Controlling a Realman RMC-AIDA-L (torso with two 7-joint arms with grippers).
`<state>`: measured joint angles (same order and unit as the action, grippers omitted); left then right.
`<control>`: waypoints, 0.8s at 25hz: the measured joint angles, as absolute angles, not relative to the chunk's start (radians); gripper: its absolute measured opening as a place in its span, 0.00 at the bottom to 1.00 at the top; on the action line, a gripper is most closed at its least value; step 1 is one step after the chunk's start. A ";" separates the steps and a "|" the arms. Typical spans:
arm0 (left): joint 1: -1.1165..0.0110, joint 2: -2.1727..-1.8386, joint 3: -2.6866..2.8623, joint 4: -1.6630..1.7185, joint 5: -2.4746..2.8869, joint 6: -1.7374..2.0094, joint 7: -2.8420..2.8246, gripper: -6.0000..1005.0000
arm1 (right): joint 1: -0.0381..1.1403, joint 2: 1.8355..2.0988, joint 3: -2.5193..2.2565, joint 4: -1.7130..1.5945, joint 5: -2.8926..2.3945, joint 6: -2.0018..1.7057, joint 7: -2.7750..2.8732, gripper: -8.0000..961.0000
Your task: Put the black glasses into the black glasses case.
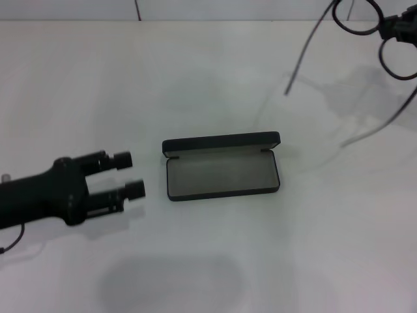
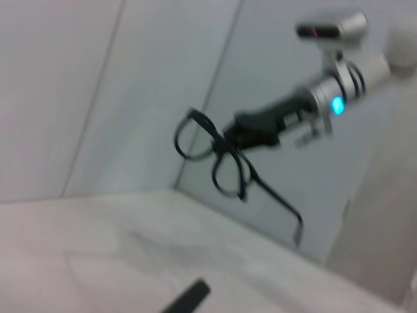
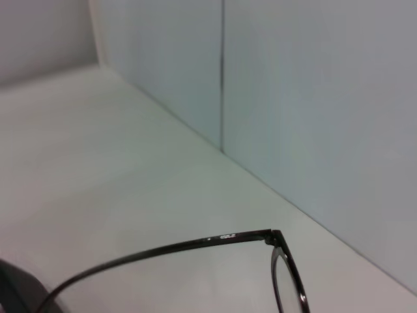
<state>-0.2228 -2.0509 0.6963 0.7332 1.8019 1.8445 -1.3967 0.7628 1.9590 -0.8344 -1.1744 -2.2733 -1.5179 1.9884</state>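
While the right gripper (image 1: 399,29) hangs high at the far right corner of the head view, its dark fingers are clamped together on the bridge of the thin black-framed glasses with rounded clear lenses (image 1: 397,59), which it holds in the air well above the white surface (image 1: 208,261). From that grip the frame spreads outward: one lens sits above the gripper and one below it, and the two long slender temple arms trail down and toward the left, their tips free and touching nothing. Seen from the left wrist view, the same right gripper (image 2: 244,134) pinches the glasses (image 2: 215,153) between the two lenses, with the silver arm segment and a blue light behind it. Part of one temple arm and a lens rim crosses the right wrist view (image 3: 195,246) over the pale surface and wall. Farther out, near the middle of the surface, the rectangular matte black hard glasses case with grey lining (image 1: 221,175) lies open, its lid standing up along the far edge, well apart from the glasses. Off to the left, the left gripper (image 1: 130,175) hangs well above the surface, its two black fingers spread apart and pointing at the case, just beside its near left end without touching it.
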 joint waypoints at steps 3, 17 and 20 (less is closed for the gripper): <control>-0.231 -2.050 0.696 0.733 1.744 1.843 -1.482 0.73 | 0.712 1.985 -0.833 -1.170 -2.168 -1.487 1.963 0.07; -0.313 -2.060 0.572 0.551 1.584 1.811 -1.474 0.63 | 0.651 2.016 -0.873 -0.866 -1.850 -1.468 1.731 0.07; -0.350 -2.071 0.574 0.536 1.557 1.850 -1.437 0.56 | 0.654 2.016 -0.891 -0.816 -1.806 -1.483 1.701 0.07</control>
<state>-0.3495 -2.0710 0.5742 0.5364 1.5570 1.8502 -1.4374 0.6538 2.0160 -0.8908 -0.8163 -1.8063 -1.4831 1.7012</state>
